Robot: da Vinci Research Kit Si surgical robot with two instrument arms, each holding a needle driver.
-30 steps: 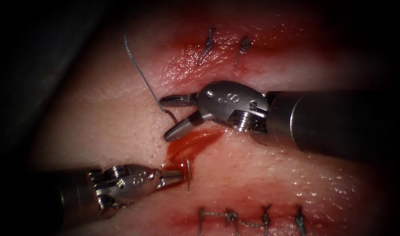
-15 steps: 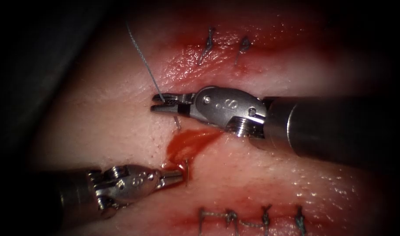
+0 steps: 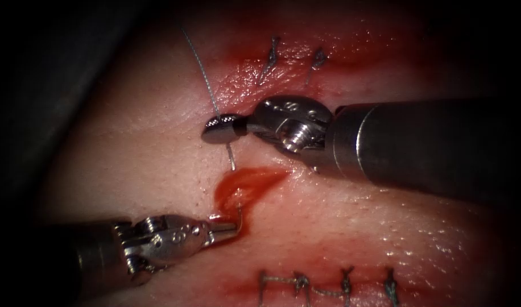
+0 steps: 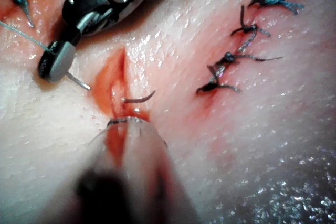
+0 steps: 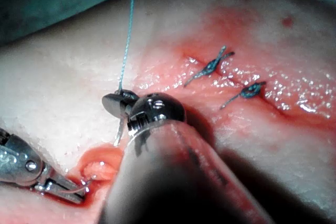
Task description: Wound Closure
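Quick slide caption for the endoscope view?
Right tool grips needle at thread end; left tool rests beside its tip.

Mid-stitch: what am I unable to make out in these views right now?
- Needle middle: buried in tissue between the right tool, which is shut on its thread end, and the cut; endoscope view.
- Whether the left tool holds the needle's tip: too small, against red fluid, endoscope view; blurred, left wrist view.
- Thread far end: cut off by the top edge, endoscope view.
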